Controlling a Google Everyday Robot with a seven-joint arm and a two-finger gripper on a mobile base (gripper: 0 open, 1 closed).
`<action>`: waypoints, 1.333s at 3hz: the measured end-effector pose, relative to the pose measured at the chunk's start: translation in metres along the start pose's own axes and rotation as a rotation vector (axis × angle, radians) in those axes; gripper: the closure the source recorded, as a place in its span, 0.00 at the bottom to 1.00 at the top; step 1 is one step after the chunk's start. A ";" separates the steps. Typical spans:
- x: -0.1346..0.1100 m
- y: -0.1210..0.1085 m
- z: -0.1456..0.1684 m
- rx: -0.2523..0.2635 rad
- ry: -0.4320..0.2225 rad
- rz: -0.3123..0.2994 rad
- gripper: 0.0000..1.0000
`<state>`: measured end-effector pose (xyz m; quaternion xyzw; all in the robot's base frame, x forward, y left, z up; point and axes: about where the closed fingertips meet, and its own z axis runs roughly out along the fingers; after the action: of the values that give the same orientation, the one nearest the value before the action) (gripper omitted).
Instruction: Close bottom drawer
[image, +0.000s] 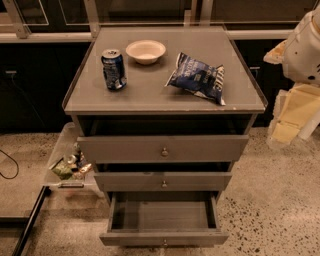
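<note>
The grey cabinet (165, 95) has three drawers. The bottom drawer (163, 238) is pulled far out, and its plain empty box interior (160, 215) is open to view. Its short flat front carries a small round knob (165, 243) at the frame's lower edge. The middle drawer (162, 181) and the top drawer (162, 148) stick out slightly. My arm (305, 45) is at the right edge, and the pale yellow gripper (291, 116) hangs right of the cabinet, higher than the cabinet top. It is well apart from the bottom drawer and touches nothing.
On the cabinet top stand a blue soda can (114, 69), a white bowl (145, 51) and a blue chip bag (197, 77). A clear bin (67, 165) with small items sits on the floor at the cabinet's left. Speckled floor surrounds the cabinet.
</note>
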<state>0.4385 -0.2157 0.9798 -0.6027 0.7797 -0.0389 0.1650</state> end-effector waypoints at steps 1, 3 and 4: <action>0.000 0.000 0.000 0.000 0.000 0.000 0.00; 0.035 0.018 0.079 -0.065 -0.056 0.046 0.00; 0.060 0.029 0.155 -0.089 -0.095 0.027 0.00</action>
<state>0.4454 -0.2432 0.8140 -0.5999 0.7801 0.0268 0.1756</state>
